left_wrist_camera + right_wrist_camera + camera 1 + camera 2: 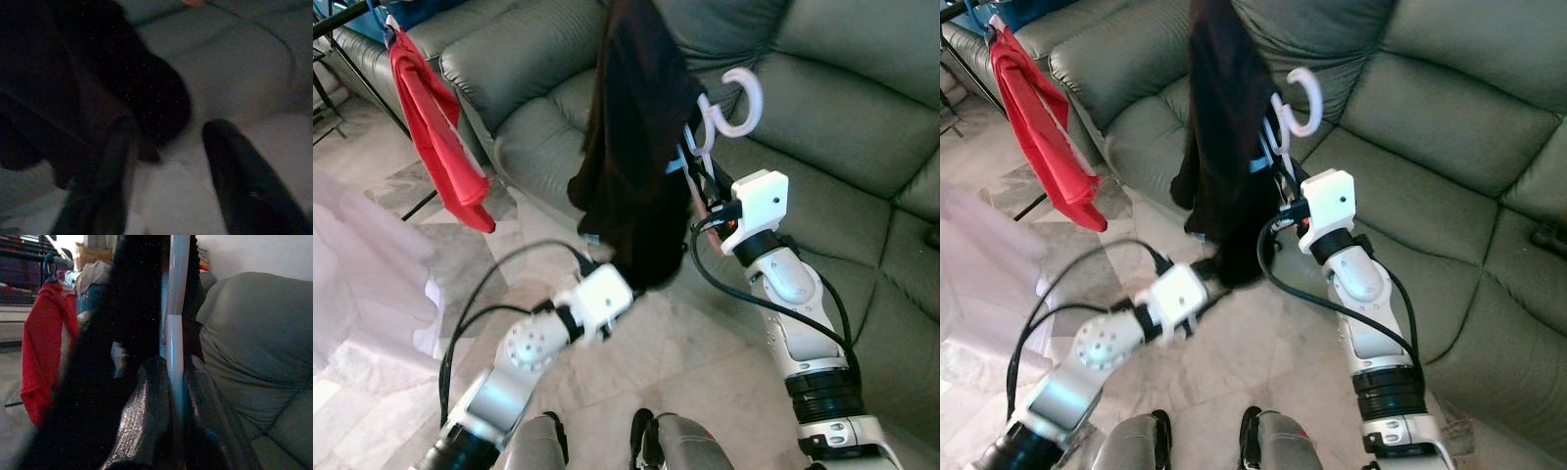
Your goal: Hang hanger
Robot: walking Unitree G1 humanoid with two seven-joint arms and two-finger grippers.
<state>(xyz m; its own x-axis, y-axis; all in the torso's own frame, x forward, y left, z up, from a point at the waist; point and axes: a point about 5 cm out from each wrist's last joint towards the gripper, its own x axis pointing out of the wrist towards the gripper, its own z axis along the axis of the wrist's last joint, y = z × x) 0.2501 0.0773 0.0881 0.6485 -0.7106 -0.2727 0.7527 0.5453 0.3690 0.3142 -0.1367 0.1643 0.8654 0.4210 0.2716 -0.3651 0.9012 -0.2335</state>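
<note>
The hanger (736,98) is held aloft before the sofa (822,108), its bar clamped in the right gripper (172,382), a black garment (636,166) draped from it. The left gripper (166,161) is spread wide beside the cloth's lower edge. Carrying is judged under way; next, the hook must be brought to the rack (342,18), where a red garment (435,127) hangs. A cardboard box and a blue bin are seen in the background.

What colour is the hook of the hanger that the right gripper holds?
White; the hook of the hanger shows best in the left eye view.
</note>
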